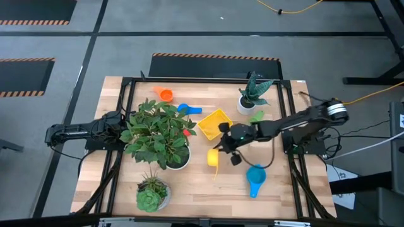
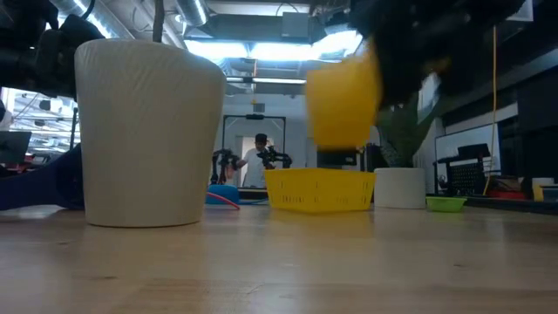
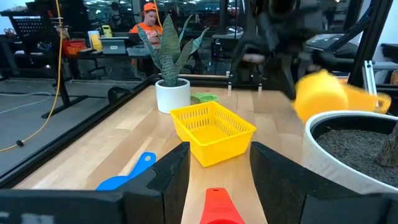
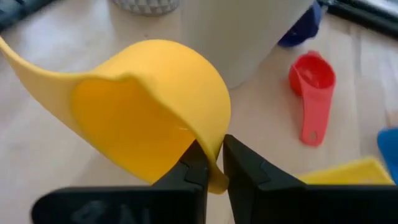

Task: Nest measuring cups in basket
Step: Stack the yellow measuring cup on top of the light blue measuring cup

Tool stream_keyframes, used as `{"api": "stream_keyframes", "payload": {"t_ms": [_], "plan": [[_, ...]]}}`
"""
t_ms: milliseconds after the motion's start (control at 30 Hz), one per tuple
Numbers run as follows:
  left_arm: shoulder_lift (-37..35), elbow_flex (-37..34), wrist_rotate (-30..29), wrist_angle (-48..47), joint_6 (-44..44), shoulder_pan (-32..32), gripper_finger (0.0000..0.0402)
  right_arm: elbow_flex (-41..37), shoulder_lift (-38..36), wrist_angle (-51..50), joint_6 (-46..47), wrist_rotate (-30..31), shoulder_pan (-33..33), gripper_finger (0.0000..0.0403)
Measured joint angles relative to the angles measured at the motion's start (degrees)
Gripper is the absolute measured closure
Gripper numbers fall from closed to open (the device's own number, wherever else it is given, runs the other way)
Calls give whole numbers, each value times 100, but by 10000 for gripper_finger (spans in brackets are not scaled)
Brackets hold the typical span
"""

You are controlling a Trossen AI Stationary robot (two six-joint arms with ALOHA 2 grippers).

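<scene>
Pinched right up against my right wrist camera is the yellow measuring cup (image 4: pixel 149 118): the right gripper (image 4: pixel 214 165) has its two fingers clamped on the cup's rim, bowl tilted, and I've got it off the table. From the table-level camera the cup (image 2: pixel 343 96) hangs in the air above the basket's near wall, clearly not touching the wood.

Working outward from that grip: from overhead, the right gripper (image 1: pixel 228 144) sits just beside the yellow basket (image 1: pixel 210 118), on the side nearer me, and the cup (image 1: pixel 213 157) trails below it with its handle pointing away from the basket, toward the front edge. So the basket lies a short hop ahead of the cup; I judge the coming move turns on carrying the bowl away from that rim and setting the cup down on the table toward the front edge.

My left gripper (image 3: pixel 214 180) is partly open on nothing, parked beyond the big leafy plant (image 1: pixel 158 129), looking down the table at the basket (image 3: pixel 211 127). Right arm is plainly the nearer one.

Still out on the table: orange cup (image 1: pixel 165 94), blue cup (image 1: pixel 188 109), red cup (image 4: pixel 311 81), green cup (image 1: pixel 256 116) by the snake plant (image 1: pixel 252 91), light blue cup (image 1: pixel 255 178) well apart toward the front. Basket looks empty from here.
</scene>
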Motion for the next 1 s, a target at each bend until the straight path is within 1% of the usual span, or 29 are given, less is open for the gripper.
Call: {"api": "stream_keyframes", "payload": {"t_ms": [233,333,467,600,733,933,1000], "plan": [[1,2,0,0,0,0,241,1,-1467,-1932,1560,-720,145,367],[0,0,0,0,0,0,241,0,-1843,-2742,2331,-1123,269,366],[-1,0,-2,0,0,0,241,0,-2040,-3652,3272,-1743,498,365],[-1,1,-2,0,2,1,241,0,-2047,-4330,3637,-1809,777,362],[-1,1,-2,0,2,1,241,0,-2022,-4747,3652,-1783,995,362],[-2,-1,-2,0,2,0,241,0,-1939,-4812,3643,-1428,1236,361],[1,-1,-2,0,2,1,241,0,-1867,-4894,3639,-1399,1288,361]]}}
